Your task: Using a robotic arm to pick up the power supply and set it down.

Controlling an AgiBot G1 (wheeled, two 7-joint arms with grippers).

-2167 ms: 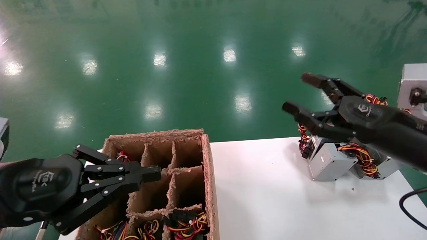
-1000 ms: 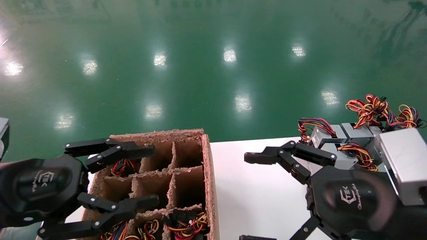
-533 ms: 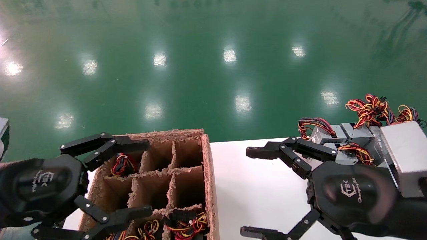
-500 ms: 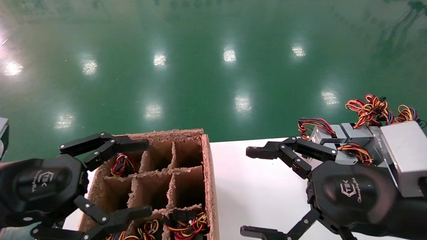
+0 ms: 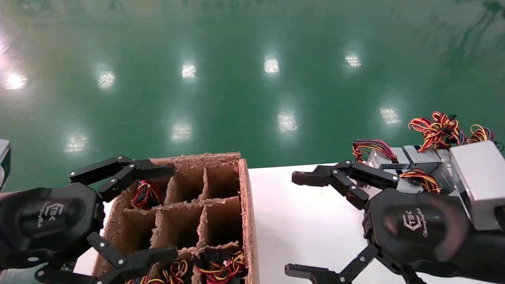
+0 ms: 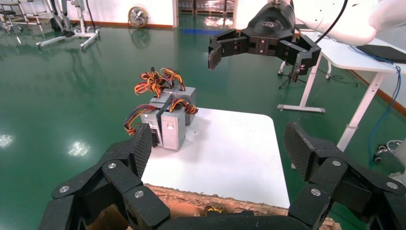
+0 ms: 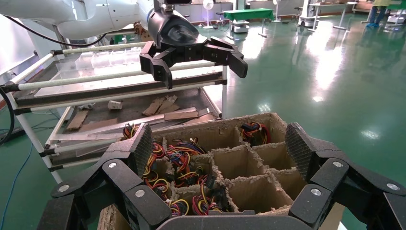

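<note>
Silver-grey power supply [image 6: 173, 125] trailing red, yellow wires, upright among others at the white tabletop's [image 5: 307, 221] far right corner, right hand [image 5: 303, 225] spread wide, empty, left hand [image 5: 158, 211] likewise over cardboard crate [image 5: 246, 205], right wrist view revealing wired units inside.

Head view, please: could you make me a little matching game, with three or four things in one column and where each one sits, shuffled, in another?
Things:
1. cardboard box
2. power supplies
3. left gripper
4. right gripper

Places or states:
A. stood together at the table's far right corner
B. open, over the white table
C. on the table's left side, split into compartments
D. open, over the box

Pairs: 1-C, 2-A, 3-D, 4-B
</note>
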